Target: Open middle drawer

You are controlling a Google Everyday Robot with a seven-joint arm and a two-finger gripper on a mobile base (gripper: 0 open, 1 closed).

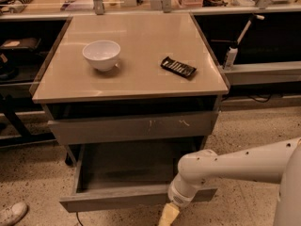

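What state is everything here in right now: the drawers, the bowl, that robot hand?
middle drawer: open, grey inside showing.
scratched drawer front: closed or nearly so.
white bowl: upright on the cabinet top.
black packet: lying flat on the cabinet top.
gripper: low, at the open drawer's front edge, toward its right end.

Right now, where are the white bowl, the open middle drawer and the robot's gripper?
white bowl [101, 54]: camera view, inside of the bowl.
middle drawer [117, 201]: camera view, its pulled-out front panel.
gripper [168, 215]: camera view, pale tip just below the drawer front.
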